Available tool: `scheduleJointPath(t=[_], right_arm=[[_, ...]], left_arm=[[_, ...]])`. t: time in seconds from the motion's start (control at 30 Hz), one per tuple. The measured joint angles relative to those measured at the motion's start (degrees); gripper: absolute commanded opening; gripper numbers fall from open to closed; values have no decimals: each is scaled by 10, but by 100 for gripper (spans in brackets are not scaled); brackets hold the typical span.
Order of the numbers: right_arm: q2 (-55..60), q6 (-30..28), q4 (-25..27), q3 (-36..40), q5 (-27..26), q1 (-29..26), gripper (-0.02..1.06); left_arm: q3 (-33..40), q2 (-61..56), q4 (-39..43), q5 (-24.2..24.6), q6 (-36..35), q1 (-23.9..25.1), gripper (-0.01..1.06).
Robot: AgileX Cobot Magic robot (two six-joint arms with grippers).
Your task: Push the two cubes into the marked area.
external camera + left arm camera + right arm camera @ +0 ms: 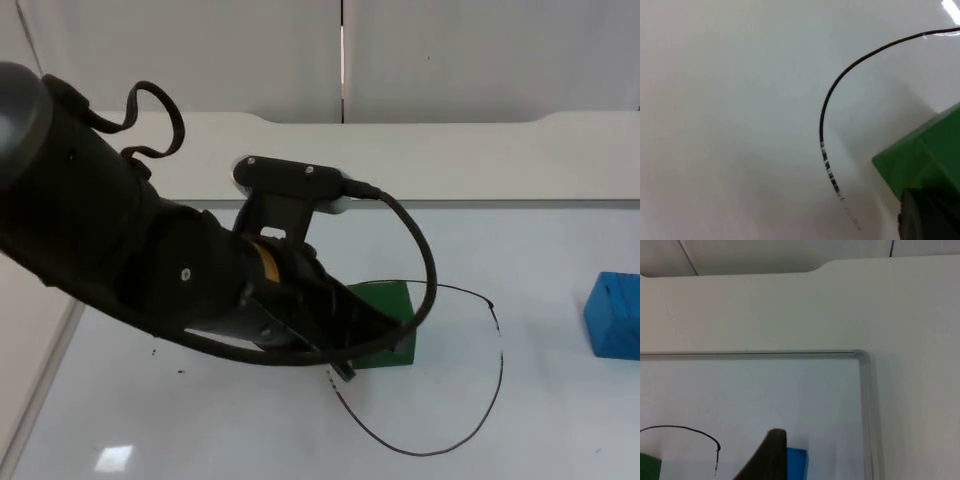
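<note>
Right gripper fingertip (769, 455) stands over the whiteboard surface (765, 395). Blue cube (796, 464) sits just beside the fingertip. Black marked line (687, 432) and green cube (649, 467) lie beyond its opposite side.

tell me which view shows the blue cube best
The top view: the blue cube sits unobstructed near the table's right edge, outside the drawn outline, though the picture's edge crops it. The right wrist view catches a sliver of it beside that arm's dark fingertip. The left wrist view looks at the green cube instead.
</note>
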Motion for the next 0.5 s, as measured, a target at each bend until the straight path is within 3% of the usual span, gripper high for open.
scheduleJointPath(t=[0.5], right_arm=[[0,0,0,0,0,0,105]], left_arm=[[0,0,8,-1,0,-3,0]])
